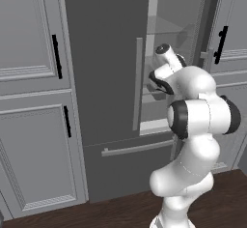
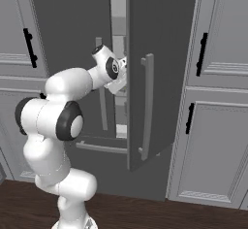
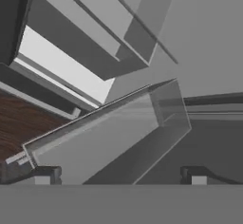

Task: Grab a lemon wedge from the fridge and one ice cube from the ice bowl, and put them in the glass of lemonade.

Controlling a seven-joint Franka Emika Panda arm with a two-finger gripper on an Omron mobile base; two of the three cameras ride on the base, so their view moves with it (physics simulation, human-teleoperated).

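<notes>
The fridge [image 1: 101, 53] stands in front of me, its left door shut and its right door [image 2: 160, 53] swung partway out. My arm reaches into the gap between the doors, and the hand [image 2: 120, 80] sits at the edge of the opening at mid height. In the hand view my gripper [image 3: 121, 176] is open, with nothing between its fingertips [image 3: 45, 175]. It looks slantwise over a bare glass shelf [image 3: 114, 133], with more shelves beyond. The lemon wedge, the ice bowl and the glass of lemonade are out of view.
The open door's long bar handle [image 2: 147, 106] hangs close to the right of my forearm. The bottom drawer [image 1: 130, 174] with its bar handle [image 1: 137, 147] is shut. Grey panelled cabinets [image 1: 29, 125] [image 2: 218, 126] flank the fridge. Dark wood floor [image 1: 96, 212] lies below.
</notes>
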